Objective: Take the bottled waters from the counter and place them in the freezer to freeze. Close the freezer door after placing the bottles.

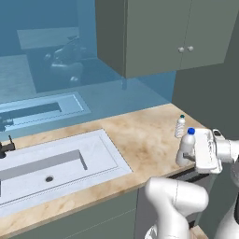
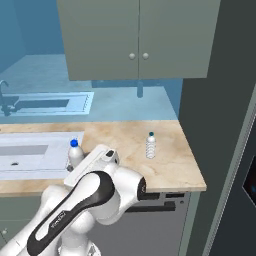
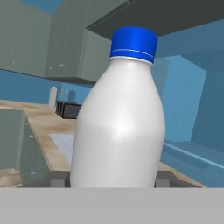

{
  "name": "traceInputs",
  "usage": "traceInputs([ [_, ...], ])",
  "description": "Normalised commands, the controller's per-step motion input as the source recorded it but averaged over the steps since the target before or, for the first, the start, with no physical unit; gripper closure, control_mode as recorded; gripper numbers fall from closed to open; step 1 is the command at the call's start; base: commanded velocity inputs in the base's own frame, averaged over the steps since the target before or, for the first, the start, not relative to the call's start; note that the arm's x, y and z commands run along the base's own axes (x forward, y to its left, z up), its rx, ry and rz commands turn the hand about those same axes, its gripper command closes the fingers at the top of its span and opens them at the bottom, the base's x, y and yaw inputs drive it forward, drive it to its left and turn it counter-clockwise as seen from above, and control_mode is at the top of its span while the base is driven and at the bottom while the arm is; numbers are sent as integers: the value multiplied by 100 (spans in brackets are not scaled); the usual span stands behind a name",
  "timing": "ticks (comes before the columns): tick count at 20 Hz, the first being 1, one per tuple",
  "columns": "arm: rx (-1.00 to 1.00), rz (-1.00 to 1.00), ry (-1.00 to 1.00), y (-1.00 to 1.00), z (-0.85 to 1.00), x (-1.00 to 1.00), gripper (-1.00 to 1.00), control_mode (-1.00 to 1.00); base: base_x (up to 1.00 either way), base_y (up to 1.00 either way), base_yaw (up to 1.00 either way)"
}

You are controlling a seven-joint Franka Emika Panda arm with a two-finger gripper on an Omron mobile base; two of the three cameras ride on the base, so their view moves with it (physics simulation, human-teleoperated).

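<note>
bottle (image 3: 118, 118) | blue cap, no readable label | between end effector (image 1: 190, 158) fingers

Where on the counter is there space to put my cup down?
Bare counter lies between the sink and the ribbed bottle, and behind that bottle toward the wall. It is clear near the front edge too, as the jaws hold the other bottle in the air.

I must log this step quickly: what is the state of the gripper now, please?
Gripper: closed on the nearer bottled water, which is held up off the counter.
</note>
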Motion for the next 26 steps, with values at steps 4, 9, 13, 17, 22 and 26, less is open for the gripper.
traceInputs([
  [4,-4,4,-3,20,20,-28,100,-100,0,0,0],
  [9,2,0,-2,0,3,0,100,-100,0,0,0],
  [13,3,0,0,-4,1,0,100,-100,0,0,0],
  [17,-9,0,0,-1,0,3,100,-100,0,0,0],
  [22,-4,0,0,0,0,3,100,-100,0,0,0],
  [26,0,0,0,0,0,0,100,-100,0,0,0],
])
